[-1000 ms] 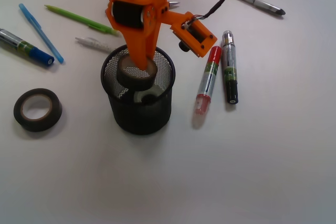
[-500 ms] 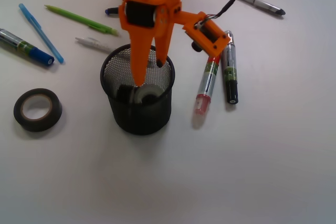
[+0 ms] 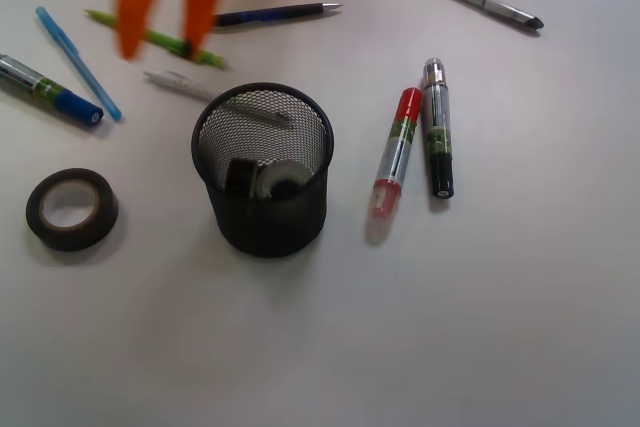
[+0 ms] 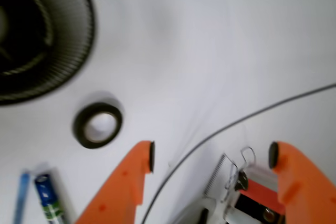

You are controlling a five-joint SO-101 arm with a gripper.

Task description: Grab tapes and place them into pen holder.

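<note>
Hand point(image 3: 162, 44) is spread wide and empty, up by the pens. My last big dark brown tape roll point(image 3: 72, 209) lies flat, down-left of it, left of the black wire-mesh pen holder point(image 3: 262, 171).

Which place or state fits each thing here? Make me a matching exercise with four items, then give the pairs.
Things:
1. dark tape roll
2. pen holder
3. red marker
4. gripper

Places or states:
A. lying right of the mesh cup, beside a black marker
B. open, holding nothing
C. on the table, left of the cup
D. upright, with two rolls inside

Pairs: 1-C, 2-D, 3-A, 4-B
</note>
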